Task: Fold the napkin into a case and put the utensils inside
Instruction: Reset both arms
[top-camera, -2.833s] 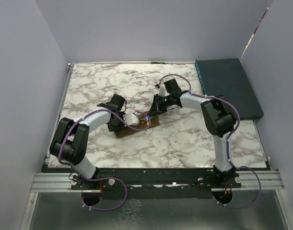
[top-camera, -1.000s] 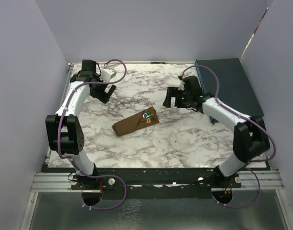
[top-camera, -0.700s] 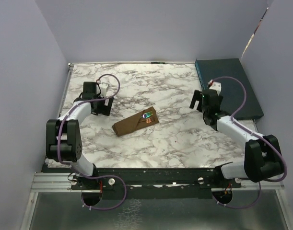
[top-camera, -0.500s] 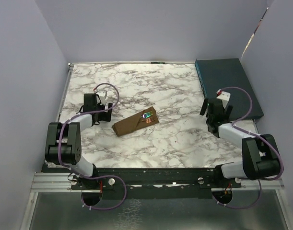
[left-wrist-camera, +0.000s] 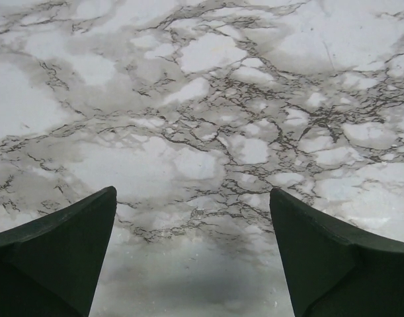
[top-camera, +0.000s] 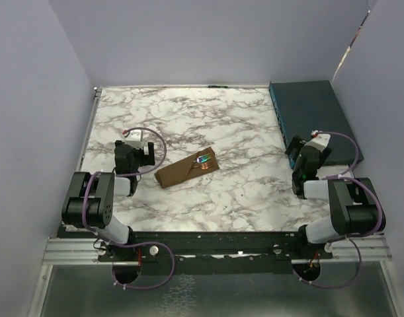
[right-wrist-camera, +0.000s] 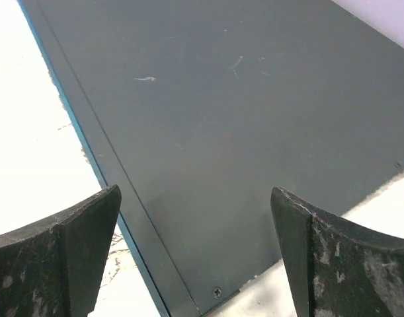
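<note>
Right wrist: box (right-wrist-camera: 241, 125) lies just beyond the released right hand (right-wrist-camera: 193, 193); left hand (left-wrist-camera: 192, 191), released, faces counter (left-wrist-camera: 202, 99); case (top-camera: 187, 169) between them.

We're looking into a robot test cell, lab bench style. The table (top-camera: 188, 119) has a marble-print top, and plain lilac walls (top-camera: 208, 39) box it in at the back and on both sides. Along the table's near edge runs a bare metal rail (top-camera: 215, 246). The left arm (top-camera: 89, 201) and the right arm (top-camera: 350, 211) are bolted to it, with purple cables (top-camera: 149, 129) looping off them. At the table's far right corner lies a flat teal box (top-camera: 314, 115), with a small screw (right-wrist-camera: 217, 291) in its lid.
</note>
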You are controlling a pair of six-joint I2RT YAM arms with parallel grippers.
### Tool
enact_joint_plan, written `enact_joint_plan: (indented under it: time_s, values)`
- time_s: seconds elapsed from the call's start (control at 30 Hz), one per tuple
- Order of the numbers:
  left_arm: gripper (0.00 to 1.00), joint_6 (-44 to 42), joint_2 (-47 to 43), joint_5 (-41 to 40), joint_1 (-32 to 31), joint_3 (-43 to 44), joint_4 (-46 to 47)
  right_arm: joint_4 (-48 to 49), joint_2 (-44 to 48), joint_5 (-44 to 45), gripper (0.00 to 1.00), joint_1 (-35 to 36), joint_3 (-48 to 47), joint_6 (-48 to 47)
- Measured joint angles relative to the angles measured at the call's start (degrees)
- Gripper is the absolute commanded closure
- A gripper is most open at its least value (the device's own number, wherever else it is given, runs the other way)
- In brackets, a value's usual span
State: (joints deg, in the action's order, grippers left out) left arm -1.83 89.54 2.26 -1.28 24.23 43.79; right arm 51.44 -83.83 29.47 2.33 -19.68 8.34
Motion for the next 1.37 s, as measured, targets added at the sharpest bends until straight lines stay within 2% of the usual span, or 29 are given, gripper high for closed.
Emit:
enact_joint_plan:
  time_s: [0.17,0.33,0.5,0.7,1.37]
  values:
    - [0.01,0.0,-3.08,-1.38,-1.9,-6.25,9.44,6.34,-0.94,-6.27,0.0,-0.48,1.51,-2.32]
    - [0.01,-2.05,-2.21,-2.19,-5.42,-13.53,23.52,18.73,-3.89,-11.15,0.0,-0.46,8.2,-4.96]
    - [0.01,-2.29,1.4,-5.29,-6.45,-13.22,29.62,19.65,-4.57,-13.73,0.0,-0.46,7.72,-5.9]
    - [0.01,-0.52,4.46,-9.31,-4.85,-9.05,28.04,19.19,-4.59,-16.24,0.0,-1.66,6.1,-5.81]
    - [0.01,0.57,4.55,-10.86,-4.57,-8.98,28.06,19.21,-4.59,-17.16,0.0,-1.68,6.1,-5.81]
